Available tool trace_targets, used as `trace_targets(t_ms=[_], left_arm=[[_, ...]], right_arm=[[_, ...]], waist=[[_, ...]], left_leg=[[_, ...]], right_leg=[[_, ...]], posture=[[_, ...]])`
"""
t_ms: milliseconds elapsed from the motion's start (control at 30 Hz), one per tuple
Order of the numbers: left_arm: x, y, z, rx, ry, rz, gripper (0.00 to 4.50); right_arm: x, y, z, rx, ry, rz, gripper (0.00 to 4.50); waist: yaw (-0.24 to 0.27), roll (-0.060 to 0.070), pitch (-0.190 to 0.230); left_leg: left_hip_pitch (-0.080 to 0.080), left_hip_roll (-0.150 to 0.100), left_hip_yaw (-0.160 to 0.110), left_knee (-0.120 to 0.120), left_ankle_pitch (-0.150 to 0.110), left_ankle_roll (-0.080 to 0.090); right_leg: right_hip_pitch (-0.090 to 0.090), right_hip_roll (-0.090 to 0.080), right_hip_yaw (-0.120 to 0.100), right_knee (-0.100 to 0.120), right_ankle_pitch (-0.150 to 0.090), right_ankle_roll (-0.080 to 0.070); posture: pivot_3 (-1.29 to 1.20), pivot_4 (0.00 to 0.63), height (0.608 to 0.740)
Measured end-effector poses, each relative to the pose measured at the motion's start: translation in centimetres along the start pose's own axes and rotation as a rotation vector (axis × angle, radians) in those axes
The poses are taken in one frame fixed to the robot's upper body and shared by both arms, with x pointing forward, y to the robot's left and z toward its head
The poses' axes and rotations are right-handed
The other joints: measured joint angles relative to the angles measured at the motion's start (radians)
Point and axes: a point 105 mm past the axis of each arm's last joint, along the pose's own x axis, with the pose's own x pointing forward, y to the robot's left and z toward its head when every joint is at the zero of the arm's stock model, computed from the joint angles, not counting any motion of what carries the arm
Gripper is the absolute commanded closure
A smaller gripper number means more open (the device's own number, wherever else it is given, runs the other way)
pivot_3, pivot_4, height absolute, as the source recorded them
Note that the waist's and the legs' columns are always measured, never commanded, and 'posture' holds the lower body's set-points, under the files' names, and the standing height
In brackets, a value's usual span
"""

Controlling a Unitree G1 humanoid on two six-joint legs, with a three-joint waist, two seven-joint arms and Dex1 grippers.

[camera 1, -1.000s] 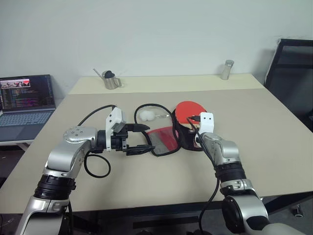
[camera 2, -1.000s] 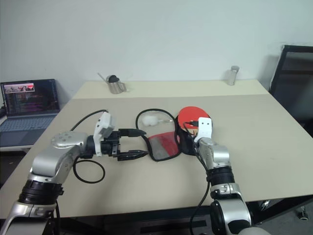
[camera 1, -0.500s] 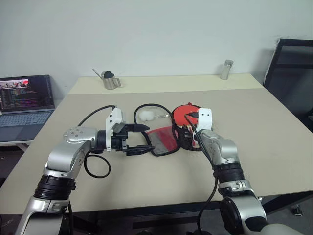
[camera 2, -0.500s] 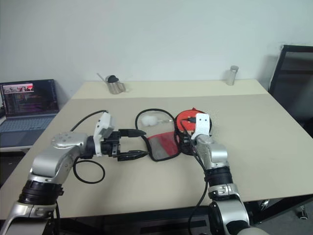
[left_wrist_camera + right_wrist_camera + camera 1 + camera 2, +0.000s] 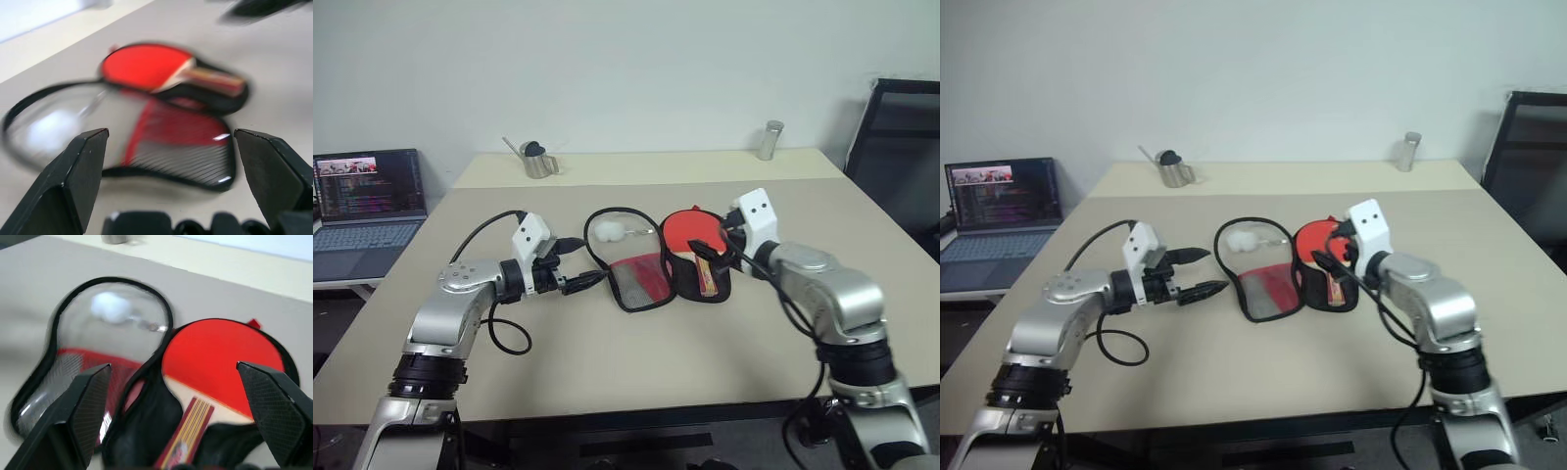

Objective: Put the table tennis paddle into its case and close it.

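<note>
The flat table tennis paddle (image 5: pixel 693 235) with its round red rubber face and short striped wooden handle lies in the right half of the black fabric paddle-shaped case (image 5: pixel 658 279), which is spread open on the beige worktop (image 5: pixel 607 362). The handle points toward the robot and rests on the black lining. The case's left half is folded out flat beside it, showing a clear window, a red panel and a mesh pocket, with a small white ball-like thing (image 5: pixel 606 230) seen in the round window part.

The left claw (image 5: pixel 579 279) hangs just left of the open flap, pointing toward it, its two black fingers spread wide with nothing between them. The right claw (image 5: pixel 710 257) hangs over the paddle's handle end, fingers likewise wide apart and empty; in the right wrist view the paddle lies free between and beyond the fingers.

A black cable (image 5: pixel 494 227) loops from the left arm over the worktop close to the flap. At the far edge stand a small metal watering can (image 5: pixel 536 160) with a black knob, on the left, and a slim metal cylinder (image 5: pixel 767 140), on the right, both well apart from the case. An open laptop (image 5: pixel 364 211) sits on a lower surface off the worktop's left side, and a black chair (image 5: pixel 899 147) stands at the right.
</note>
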Motion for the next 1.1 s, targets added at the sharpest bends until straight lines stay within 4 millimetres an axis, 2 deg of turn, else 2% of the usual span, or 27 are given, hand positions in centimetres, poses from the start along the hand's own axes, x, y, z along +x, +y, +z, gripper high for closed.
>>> trace_targets(t_ms=[200, 300, 367, 500, 633, 833, 1100], left_arm=[[-0.5, 3.0, -2.9, -0.039, 0.12, 0.148, 0.0], [-0.6, 3.4, -4.6, -0.071, 0.177, 0.152, 0.0], [-0.3, 3.4, -5.3, -0.075, 0.208, 0.123, 0.0], [0.0, 4.3, -5.9, -0.064, 0.248, 0.109, 0.0], [1.7, 4.6, -6.0, -0.055, 0.253, 0.099, 0.0], [5.2, 3.5, -6.3, -0.095, 0.244, 0.077, 0.0], [7.5, 3.0, -6.0, -0.107, 0.255, 0.093, 0.0]], right_arm=[[-2.7, -1.8, 1.1, -0.059, 0.017, 0.045, 0.02], [-4.1, 0.3, 2.6, -0.108, -0.028, 0.195, 0.02], [-4.7, 1.7, 2.9, -0.111, -0.031, 0.285, 0.02], [-5.1, 2.3, 2.6, -0.107, -0.018, 0.328, 0.02], [-5.0, 2.4, 2.5, -0.114, -0.044, 0.328, 0.02], [-4.9, 2.5, 2.8, -0.137, -0.073, 0.321, 0.02], [-5.0, 2.2, 3.0, -0.158, -0.084, 0.299, 0.02]], waist=[[0.002, 0.0, 0.0], [0.002, -0.001, 0.0], [0.004, -0.001, 0.001], [0.007, -0.002, 0.001], [0.011, -0.002, 0.001], [0.016, -0.007, 0.004], [0.017, -0.01, 0.005]], left_leg=[[0.0, 0.0, 0.0, 0.0, 0.0, 0.0], [0.0, 0.0, 0.0, 0.0, -0.001, -0.001], [0.0, 0.0, -0.001, 0.0, -0.001, -0.001], [0.0, 0.0, 0.0, 0.001, -0.001, -0.001], [-0.001, -0.001, 0.0, 0.001, -0.001, -0.001], [-0.001, -0.002, 0.0, 0.001, -0.001, -0.001], [-0.001, -0.001, 0.0, 0.002, -0.001, -0.001]], right_leg=[[0.0, 0.0, 0.0, -0.001, 0.0, 0.0], [0.0, 0.0, -0.001, -0.001, 0.0, 0.0], [0.0, 0.0, -0.001, -0.001, 0.0, 0.0], [0.001, -0.001, -0.002, -0.001, 0.0, 0.0], [0.001, -0.002, -0.002, -0.001, 0.0, 0.0], [0.0, -0.002, -0.002, -0.001, 0.0, 0.0], [0.0, -0.002, -0.003, -0.001, 0.0, 0.0]], posture=[[0.0, 0.15, 0.74], [0.0, 0.15, 0.74], [0.0, 0.15, 0.74], [0.0, 0.15, 0.74], [0.0, 0.15, 0.74], [0.0, 0.15, 0.74], [0.0, 0.15, 0.74]])
